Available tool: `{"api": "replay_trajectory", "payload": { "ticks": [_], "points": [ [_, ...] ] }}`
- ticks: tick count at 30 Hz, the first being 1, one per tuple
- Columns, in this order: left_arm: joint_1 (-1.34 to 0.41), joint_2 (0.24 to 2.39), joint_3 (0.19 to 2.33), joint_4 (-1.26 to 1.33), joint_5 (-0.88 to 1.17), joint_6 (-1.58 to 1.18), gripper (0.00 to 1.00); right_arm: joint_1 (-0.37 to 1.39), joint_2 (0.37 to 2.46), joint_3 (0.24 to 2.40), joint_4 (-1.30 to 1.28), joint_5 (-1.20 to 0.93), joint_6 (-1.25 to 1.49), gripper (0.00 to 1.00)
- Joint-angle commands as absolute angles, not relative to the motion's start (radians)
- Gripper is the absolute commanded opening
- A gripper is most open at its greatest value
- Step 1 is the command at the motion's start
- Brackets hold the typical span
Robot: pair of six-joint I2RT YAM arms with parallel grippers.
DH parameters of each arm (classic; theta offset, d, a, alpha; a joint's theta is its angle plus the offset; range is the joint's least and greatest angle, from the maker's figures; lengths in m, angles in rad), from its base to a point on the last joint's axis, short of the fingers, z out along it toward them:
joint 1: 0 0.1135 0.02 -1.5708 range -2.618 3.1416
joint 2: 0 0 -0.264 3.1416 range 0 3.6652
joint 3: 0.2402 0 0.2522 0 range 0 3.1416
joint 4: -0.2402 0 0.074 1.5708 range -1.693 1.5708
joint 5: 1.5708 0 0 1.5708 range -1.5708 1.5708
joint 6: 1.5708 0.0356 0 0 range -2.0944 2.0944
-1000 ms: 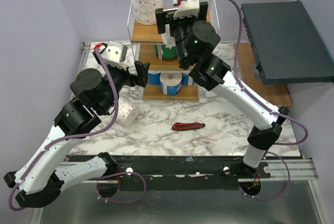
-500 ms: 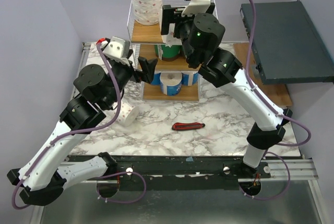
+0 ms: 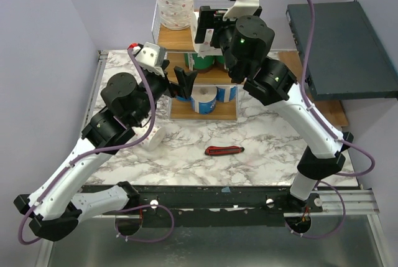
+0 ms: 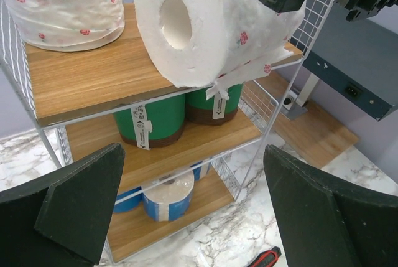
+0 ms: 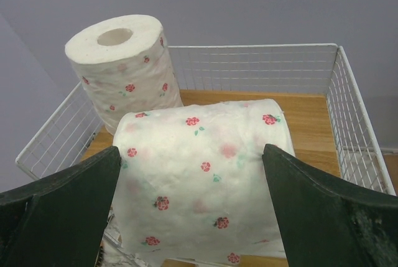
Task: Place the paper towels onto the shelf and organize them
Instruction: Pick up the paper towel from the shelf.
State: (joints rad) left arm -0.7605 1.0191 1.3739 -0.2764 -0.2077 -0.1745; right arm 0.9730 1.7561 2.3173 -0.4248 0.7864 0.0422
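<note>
Paper towels (image 3: pixel 173 2) sit on all three tiers of the shelf (image 3: pixel 186 111), a white wire rack with wooden boards at the far side of the marble table (image 3: pixel 267 136). A dark slab (image 3: pixel 339 43) lies to the shelf's right.

The right arm (image 3: pixel 305 117) reaches to the top tier. There the right hand (image 5: pixel 189 152) is spread wide, one finger on each side of a rose-dotted roll (image 5: pixel 205 180). That roll lies on its side on the wood near the front right; whether the fingers touch it cannot be told. The left arm (image 3: pixel 68 173) has the left hand (image 4: pixel 193 155) in front of the shelf, fingers spread wide with nothing between them.

An upright rose-dotted roll (image 5: pixel 121 68) stands at the top tier's left. Two green-wrapped rolls (image 4: pixel 158 124) stand on the middle tier, and blue-wrapped rolls (image 4: pixel 166 197) stand on the bottom one. One more dotted roll (image 3: pixel 151 137) lies on the table beside the left arm. A red-and-black utility knife (image 3: pixel 224 150) lies on the table, apart from the shelf's front.
</note>
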Motion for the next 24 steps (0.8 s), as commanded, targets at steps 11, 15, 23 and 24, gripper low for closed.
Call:
{"api": "replay_trajectory", "payload": {
  "ticks": [11,15,23,24],
  "points": [
    [-0.730,0.983,1.321,-0.125,-0.162,-0.165,0.99,0.970,1.664,2.324,-0.439,0.765,0.139,1.00],
    [-0.688,0.962,1.292,-0.034,-0.090,-0.201,0.99,0.969,1.663,2.335,-0.439,0.771,0.137,1.00],
    [-0.552,1.010,1.367,0.029,0.210,-0.371,0.99,0.970,1.524,2.088,-0.282,0.816,0.137,1.00],
    [-0.540,1.022,1.381,0.034,0.244,-0.390,0.99,0.970,1.509,2.065,-0.269,0.819,0.133,1.00]
  ]
}}
